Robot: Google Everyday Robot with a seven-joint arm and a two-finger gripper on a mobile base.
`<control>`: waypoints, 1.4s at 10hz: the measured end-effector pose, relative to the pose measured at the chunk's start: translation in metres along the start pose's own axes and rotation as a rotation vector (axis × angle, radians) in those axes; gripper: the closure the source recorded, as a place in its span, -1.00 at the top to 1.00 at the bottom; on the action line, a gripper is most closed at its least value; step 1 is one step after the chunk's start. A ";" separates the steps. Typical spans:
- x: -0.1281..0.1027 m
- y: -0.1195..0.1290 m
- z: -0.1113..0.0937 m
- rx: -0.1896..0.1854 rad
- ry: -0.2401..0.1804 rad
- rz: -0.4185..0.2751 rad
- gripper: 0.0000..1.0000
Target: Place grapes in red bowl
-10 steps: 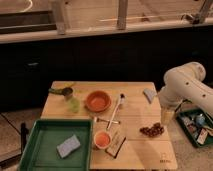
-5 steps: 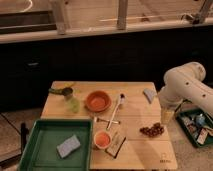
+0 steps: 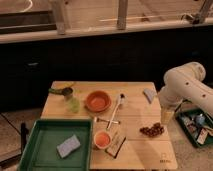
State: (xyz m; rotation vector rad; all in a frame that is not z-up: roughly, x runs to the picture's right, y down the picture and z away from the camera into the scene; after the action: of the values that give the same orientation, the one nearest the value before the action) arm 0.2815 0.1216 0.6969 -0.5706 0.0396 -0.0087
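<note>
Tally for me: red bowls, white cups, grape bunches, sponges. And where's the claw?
Red bowl: 1
White cup: 1
Grapes, bunch: 1
Sponge: 1
Total: 4
Claw hangs at the right edge of the table, clear of the grapes.

Bulky, rounded cream-white arm [image 3: 186, 86]

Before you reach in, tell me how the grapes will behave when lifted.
The grapes look like a loose cluster of round berries, so they would probably sag or shed a berry rather than lift stiffly. If pushed, single berries would likely roll on the flat table. The end effector hangs open beside them at the table's edge.
</note>
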 end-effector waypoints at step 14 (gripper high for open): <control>-0.009 0.018 0.120 -0.010 0.004 -0.189 0.60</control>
State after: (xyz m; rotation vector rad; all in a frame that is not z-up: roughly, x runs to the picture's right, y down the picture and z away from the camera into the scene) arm 0.2774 0.2017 0.7880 -0.5823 -0.0106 -0.1938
